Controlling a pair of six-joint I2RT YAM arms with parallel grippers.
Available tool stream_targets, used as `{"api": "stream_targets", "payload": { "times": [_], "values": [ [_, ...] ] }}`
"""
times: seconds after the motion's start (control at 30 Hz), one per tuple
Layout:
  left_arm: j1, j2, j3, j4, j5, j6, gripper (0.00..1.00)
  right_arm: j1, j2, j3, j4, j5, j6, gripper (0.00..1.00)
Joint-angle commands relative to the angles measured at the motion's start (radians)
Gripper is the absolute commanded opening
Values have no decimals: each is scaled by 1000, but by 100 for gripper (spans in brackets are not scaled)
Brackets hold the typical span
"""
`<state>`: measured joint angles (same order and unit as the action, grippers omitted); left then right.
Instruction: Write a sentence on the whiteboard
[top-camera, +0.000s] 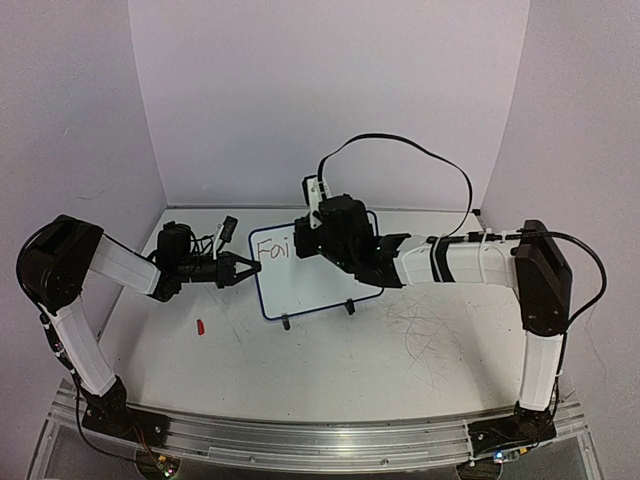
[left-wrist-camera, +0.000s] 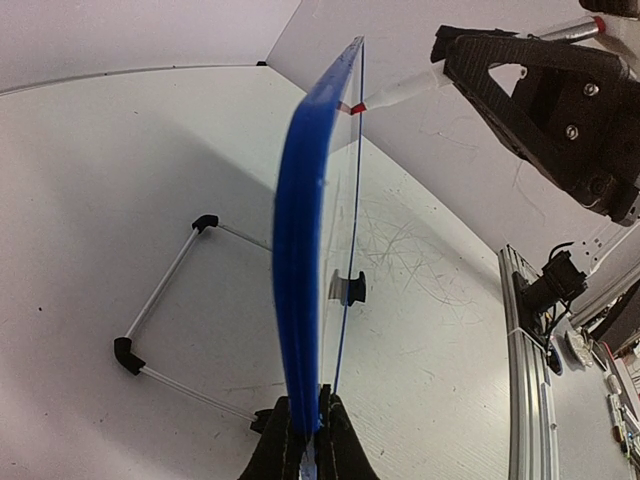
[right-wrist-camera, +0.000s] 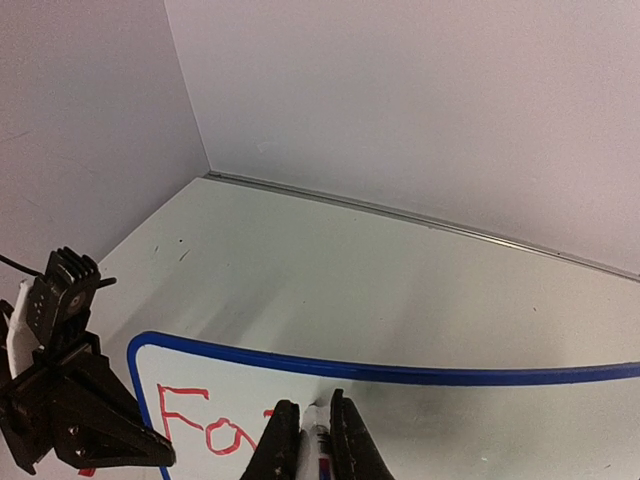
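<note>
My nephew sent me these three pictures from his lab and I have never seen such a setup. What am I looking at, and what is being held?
Two robot arms stand bolted at a table's near edge. One picture looks down from above; the other two come from cameras on each wrist. The left end effector is shut on the edge of a small whiteboard, steadying it upright. The right end effector is shut on a marker, its tip at the board. Red writing so far reads roughly "Fai". A small red object, unclear what, lies on the table.

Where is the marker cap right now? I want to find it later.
In the top external view, a small red object, likely the cap, lies on the table at left, below the left gripper and left of the whiteboard.
</note>
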<state>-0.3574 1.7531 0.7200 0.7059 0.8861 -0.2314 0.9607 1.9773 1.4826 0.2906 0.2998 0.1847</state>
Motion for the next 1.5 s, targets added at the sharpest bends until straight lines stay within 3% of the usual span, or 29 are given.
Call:
{"api": "stream_targets", "payload": {
  "times": [0.0,1.47],
  "values": [
    [-11,-12,24,-48,-42,53,0,-1,17,33,3,24,10,0],
    [-17,-9,30,-56,-40,56,0,2,-25,-93,-48,53,93,0]
  ]
}}
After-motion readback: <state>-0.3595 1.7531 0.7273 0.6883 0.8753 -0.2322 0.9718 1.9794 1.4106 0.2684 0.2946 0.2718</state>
